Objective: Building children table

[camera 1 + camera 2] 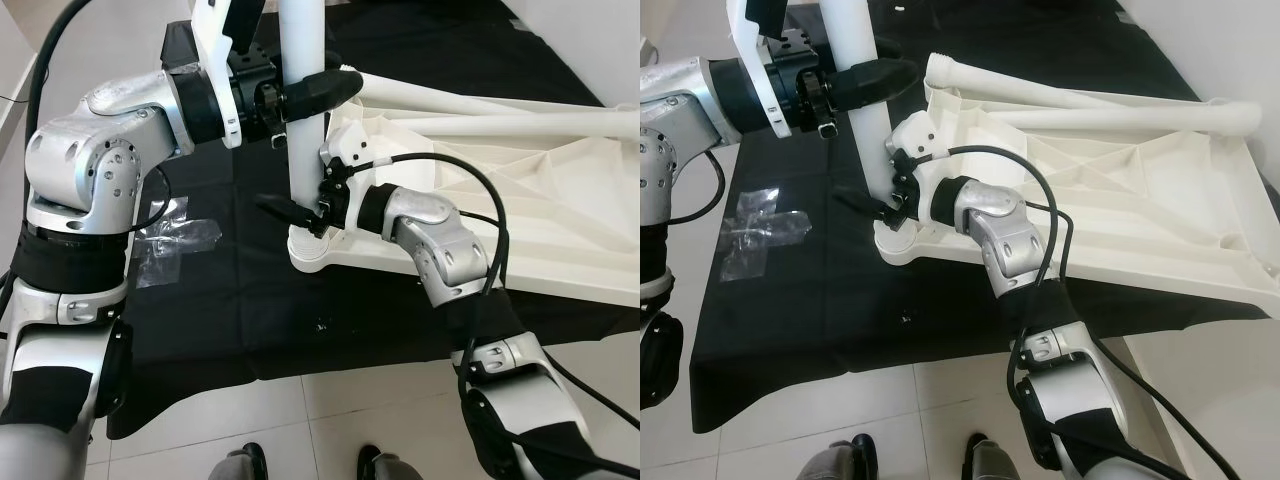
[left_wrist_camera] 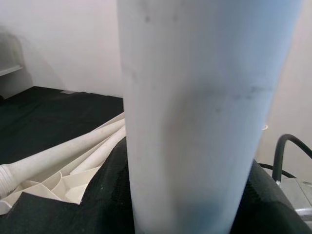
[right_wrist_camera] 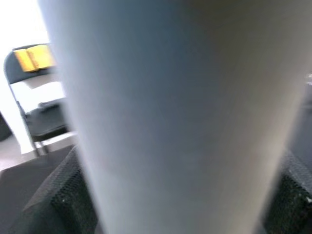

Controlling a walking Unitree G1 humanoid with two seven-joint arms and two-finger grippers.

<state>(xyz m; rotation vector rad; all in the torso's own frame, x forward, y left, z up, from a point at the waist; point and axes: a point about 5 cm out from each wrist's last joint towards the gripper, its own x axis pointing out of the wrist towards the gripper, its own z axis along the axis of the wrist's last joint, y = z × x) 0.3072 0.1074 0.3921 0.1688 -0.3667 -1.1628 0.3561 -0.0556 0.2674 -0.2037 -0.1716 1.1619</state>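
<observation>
A white plastic table top (image 1: 1140,190) lies upside down on a black cloth (image 1: 220,300), its ribbed underside showing. One smooth white table leg (image 1: 303,130) stands upright in a corner socket. The left gripper (image 1: 325,88) clamps it high up; the right gripper (image 1: 290,210) clamps it near the base

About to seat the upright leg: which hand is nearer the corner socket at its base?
Right. The right hand clasps the upright leg just above the corner socket; the left hand grips it higher up.
</observation>
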